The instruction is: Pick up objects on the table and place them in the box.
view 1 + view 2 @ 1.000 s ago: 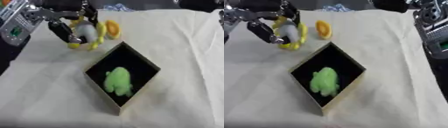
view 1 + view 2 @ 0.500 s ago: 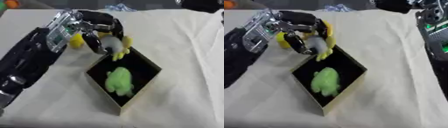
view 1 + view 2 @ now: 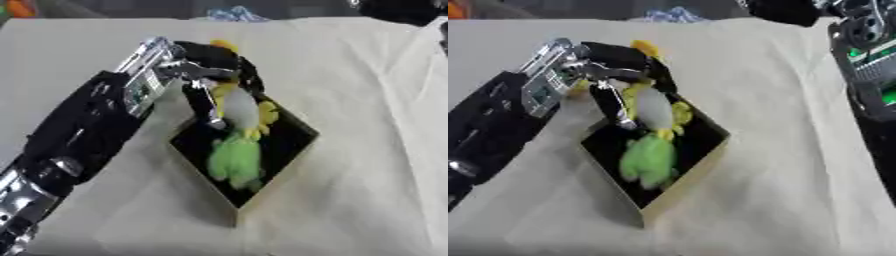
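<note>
A crumpled blue-and-white item (image 3: 229, 13) is seen at the far edge of the cloth-covered worktop (image 3: 367, 150). Part of the right arm (image 3: 872, 70) is seen at the right edge; its hand is only partly shown. The black box (image 3: 296, 141) lies mid-worktop, with a green plush toy (image 3: 234, 161) inside. The left hand (image 3: 207, 75) is held over the box's far-left corner, fingers curled round a yellow-and-white plush toy (image 3: 240, 108) hanging just above the green one.

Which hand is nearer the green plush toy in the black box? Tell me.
The left hand. It is over the black box, holding a yellow-and-white plush toy just above the green plush toy. The right hand is only partly in view, at the top right.
</note>
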Motion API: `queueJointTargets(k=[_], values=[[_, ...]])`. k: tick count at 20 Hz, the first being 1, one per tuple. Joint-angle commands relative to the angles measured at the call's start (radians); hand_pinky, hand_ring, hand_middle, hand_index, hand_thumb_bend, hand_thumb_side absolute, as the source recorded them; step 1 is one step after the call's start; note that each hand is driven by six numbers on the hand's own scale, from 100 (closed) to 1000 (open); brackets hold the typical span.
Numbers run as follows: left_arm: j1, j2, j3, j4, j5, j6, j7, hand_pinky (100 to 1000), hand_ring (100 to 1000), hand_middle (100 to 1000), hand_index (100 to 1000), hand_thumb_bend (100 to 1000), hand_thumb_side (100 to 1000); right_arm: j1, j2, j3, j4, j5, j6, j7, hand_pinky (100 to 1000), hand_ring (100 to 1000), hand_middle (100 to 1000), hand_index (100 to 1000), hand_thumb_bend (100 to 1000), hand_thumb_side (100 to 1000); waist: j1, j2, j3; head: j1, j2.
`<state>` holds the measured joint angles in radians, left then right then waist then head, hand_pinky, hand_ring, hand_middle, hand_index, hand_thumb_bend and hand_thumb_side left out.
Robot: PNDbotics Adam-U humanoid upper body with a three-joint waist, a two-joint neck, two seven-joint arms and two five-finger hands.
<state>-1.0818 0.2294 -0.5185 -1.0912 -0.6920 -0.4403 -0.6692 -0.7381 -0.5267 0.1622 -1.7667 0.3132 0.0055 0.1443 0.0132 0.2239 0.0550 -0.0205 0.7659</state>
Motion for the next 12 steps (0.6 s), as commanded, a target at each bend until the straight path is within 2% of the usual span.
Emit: queueJointTargets(k=[1, 6, 7, 9, 12], values=[[-0.018, 0.028, 0.025, -0.024, -0.015, -0.039, -0.020, 857, 833, 842, 942, 585, 490, -0.010, -0.013, -0.014, -0.020, -0.006, 0.002, -0.003, 889, 871, 671, 812, 100, 311, 0.000, -0.018, 0.002, -0.004, 0.004], [-0.013, 0.071, 0.055, -0.102, 0.019, -0.011, 0.009, 843, 814, 812, 913, 486, 444, -0.007, -0.013, -0.015, -0.019, -0.005, 0.003, -0.004, 889, 872, 671, 812, 100, 311, 0.002, -0.020, 0.007, -0.006, 0.004], [-0.012, 0.088, 0.067, -0.129, 0.035, 0.001, 0.021, 836, 800, 795, 885, 419, 443, -0.006, -0.014, -0.016, -0.019, -0.004, 0.003, -0.005, 889, 872, 671, 812, 100, 311, 0.003, -0.021, 0.009, -0.008, 0.004], [-0.007, 0.137, 0.097, -0.190, 0.077, 0.034, 0.046, 825, 781, 766, 868, 370, 416, -0.004, -0.017, -0.018, -0.019, -0.003, 0.004, -0.006, 889, 872, 672, 812, 100, 309, 0.004, -0.021, 0.012, -0.013, 0.004], [-0.002, 0.223, 0.144, -0.249, 0.129, 0.095, 0.067, 818, 773, 749, 855, 349, 382, 0.000, -0.020, -0.021, -0.021, -0.002, 0.005, -0.010, 889, 872, 672, 812, 100, 307, 0.008, -0.022, 0.016, -0.020, 0.004]])
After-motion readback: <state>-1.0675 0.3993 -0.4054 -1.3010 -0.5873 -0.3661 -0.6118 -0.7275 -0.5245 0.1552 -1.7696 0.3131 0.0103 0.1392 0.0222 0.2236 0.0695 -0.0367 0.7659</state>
